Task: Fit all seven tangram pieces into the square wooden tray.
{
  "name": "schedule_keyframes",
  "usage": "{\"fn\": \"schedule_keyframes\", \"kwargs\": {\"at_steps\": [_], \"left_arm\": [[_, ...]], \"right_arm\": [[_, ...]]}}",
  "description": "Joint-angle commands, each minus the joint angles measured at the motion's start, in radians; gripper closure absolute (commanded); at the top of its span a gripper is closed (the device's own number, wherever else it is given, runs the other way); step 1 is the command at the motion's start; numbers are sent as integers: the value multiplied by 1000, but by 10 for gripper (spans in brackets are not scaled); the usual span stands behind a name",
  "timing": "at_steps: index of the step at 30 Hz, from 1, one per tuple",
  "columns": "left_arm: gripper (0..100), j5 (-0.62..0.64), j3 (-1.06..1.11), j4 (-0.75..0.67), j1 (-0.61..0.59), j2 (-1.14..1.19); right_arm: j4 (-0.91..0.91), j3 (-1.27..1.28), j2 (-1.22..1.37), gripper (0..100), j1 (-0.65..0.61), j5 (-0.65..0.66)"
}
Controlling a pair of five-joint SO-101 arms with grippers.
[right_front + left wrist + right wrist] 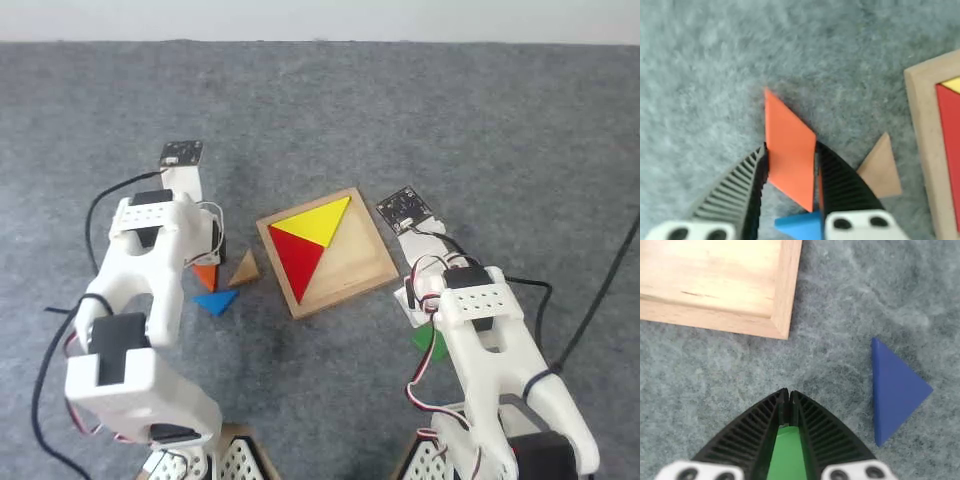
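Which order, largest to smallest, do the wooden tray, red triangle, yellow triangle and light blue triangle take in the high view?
1. wooden tray, largest.
2. red triangle and yellow triangle: they look about alike, so no ranking between them.
3. light blue triangle, clearly smallest.

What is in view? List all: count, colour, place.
mat: 1, grey, underneath
tray: 1, wood, centre
yellow triangle: 1, yellow, in tray
red triangle: 1, red, in tray
tan triangle: 1, tan, beside tray
light blue triangle: 1, light blue, on mat
dark blue triangle: 1, dark blue, on mat
orange piece: 1, orange, gripped
green piece: 1, green, on mat
left claw: 1, black, shut on orange piece
right claw: 1, black, shut on nothing
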Motion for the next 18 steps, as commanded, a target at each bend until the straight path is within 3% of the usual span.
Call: {"fn": "schedule_keyframes", "kwargs": {"at_steps": [1,11,15,18], "left_arm": [[989,-51,-19,-12,5,-34],[988,-84,-378,192,78,-25],[983,-94,-387,195,25,-17],[925,-144,-381,203,-28,41]], "right_arm": [[-12,-3,-39,971,-7,6],[-12,-3,-39,971,-7,5],[-12,-3,-39,971,-7,5],[-12,-3,-39,971,-7,6]]}}
